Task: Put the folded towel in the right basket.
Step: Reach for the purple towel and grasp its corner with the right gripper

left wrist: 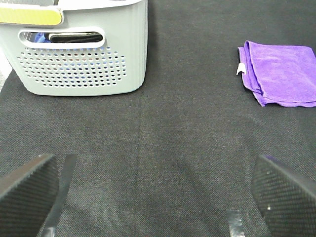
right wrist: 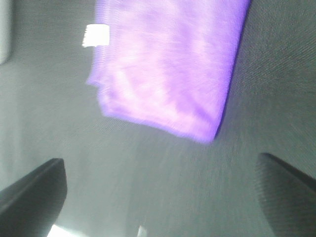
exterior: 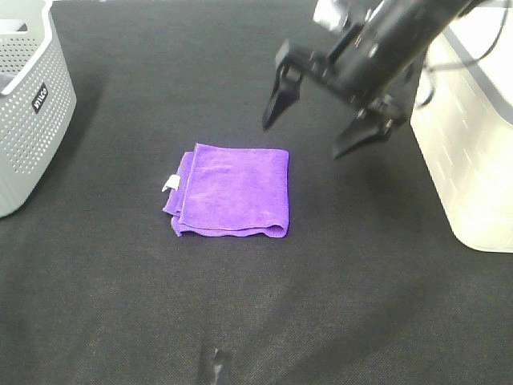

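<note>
Exterior high view shows the folded purple towel (exterior: pixel 232 191) lying flat on the black cloth table (exterior: pixel 120 313) near the middle, its white tag (exterior: pixel 171 183) sticking out on the side toward the grey perforated left basket (exterior: pixel 32 120). That basket stands at the left edge, well apart from the towel. The pale right basket (exterior: pixel 473 168) stands at the right edge, also well apart from the towel, and the right arm (exterior: pixel 401 32) reaches across in front of its upper wall, hiding part of it. The right gripper (exterior: pixel 304 138) hangs over the cloth just beyond the towel's far right corner, its two dark fingers spread wide with nothing between them and not touching the towel. Its own wrist view is blurred, but it shows the towel (right wrist: pixel 168 64) ahead of the spread gripper (right wrist: pixel 160 192), with only cloth between the fingers. From the left wrist, the left gripper (left wrist: pixel 155 197) is likewise wide apart and empty above bare cloth, with the grey basket (left wrist: pixel 79 69) to one side, something dark (left wrist: pixel 74 37) visible through its handle slot, and the towel (left wrist: pixel 281 74) well off to the other side.
</note>
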